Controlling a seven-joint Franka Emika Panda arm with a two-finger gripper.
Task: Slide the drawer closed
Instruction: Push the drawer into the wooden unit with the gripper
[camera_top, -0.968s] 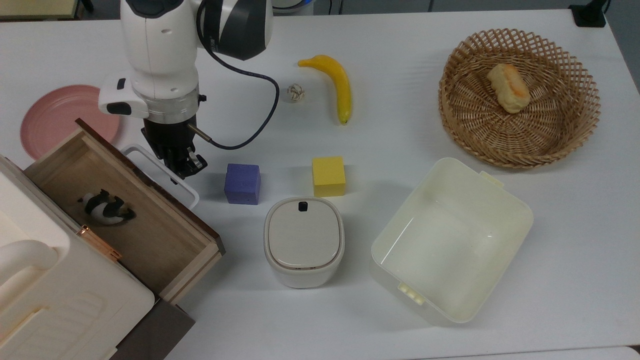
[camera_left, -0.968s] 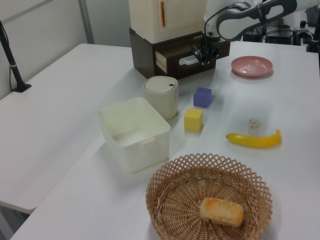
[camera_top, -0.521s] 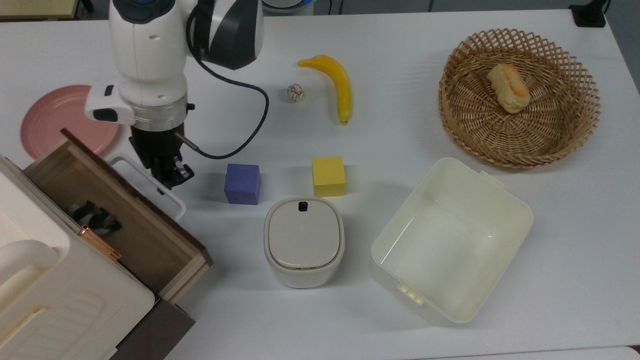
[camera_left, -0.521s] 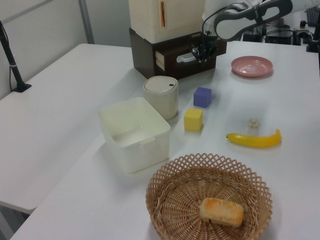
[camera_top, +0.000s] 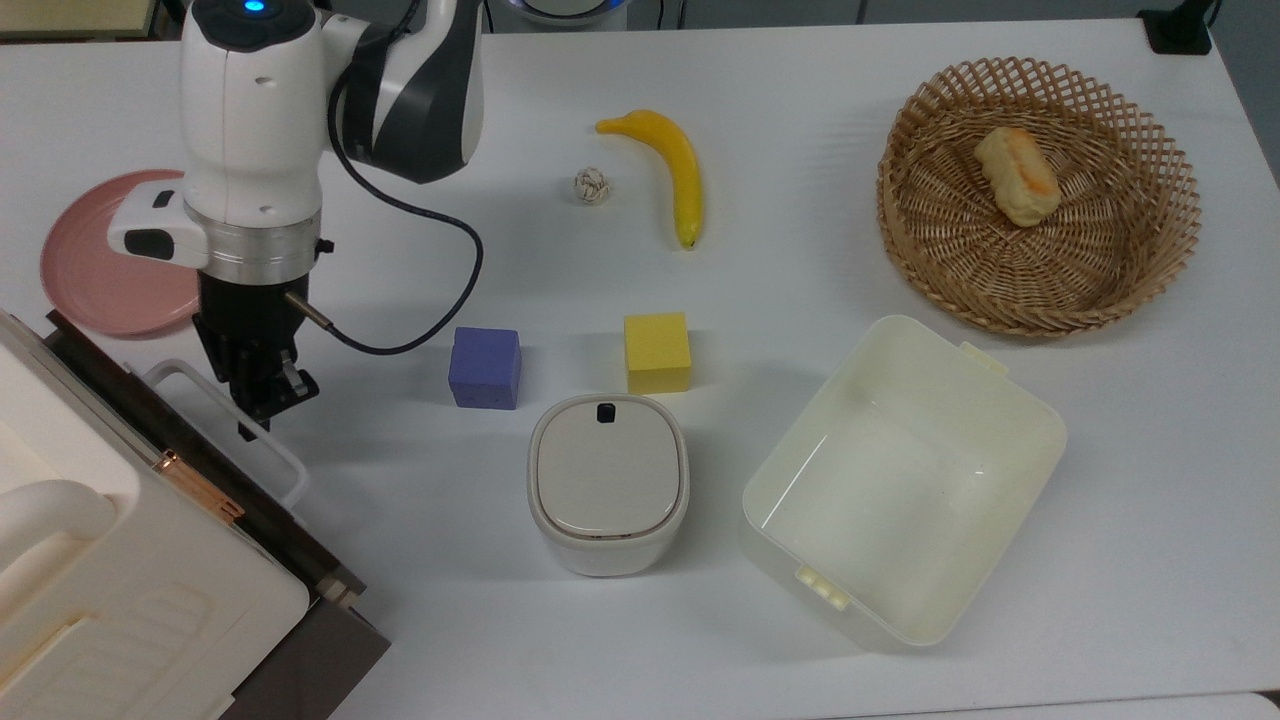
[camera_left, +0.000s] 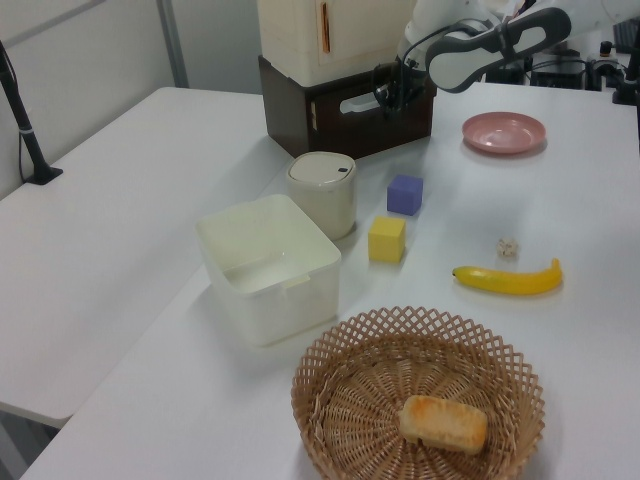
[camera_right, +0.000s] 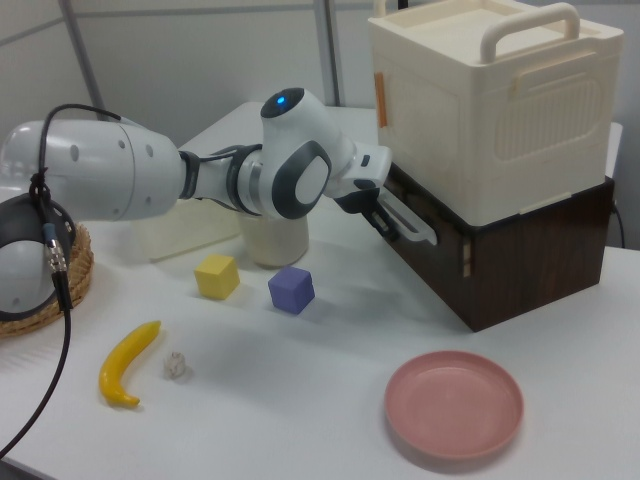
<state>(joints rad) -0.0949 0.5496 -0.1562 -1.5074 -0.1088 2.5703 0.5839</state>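
The drawer (camera_top: 95, 368) is pushed almost fully into the cream-white cabinet (camera_top: 120, 580) at the top view's lower left; just its dark brown front panel and white loop handle (camera_top: 285, 462) show. My gripper (camera_top: 262, 398) points down at the handle's outer rail, fingers shut together, pressing against it. In the left view the gripper (camera_left: 390, 92) sits at the handle (camera_left: 356, 104) on the dark front (camera_left: 345, 125). In the right view the gripper (camera_right: 383, 216) touches the handle (camera_right: 415, 228). The drawer's inside is hidden.
A pink plate (camera_top: 90, 270) lies behind the arm. A purple cube (camera_top: 485, 367), a yellow cube (camera_top: 657, 352) and a lidded white bin (camera_top: 607, 483) stand right of the gripper. Farther right are a cream tub (camera_top: 905, 480), a banana (camera_top: 675, 170) and a wicker basket (camera_top: 1040, 195).
The drawer has slid into the cabinet from wide open to nearly flush, hiding its wooden inside and the small black-and-white thing in it. My gripper moved with the handle toward the cabinet.
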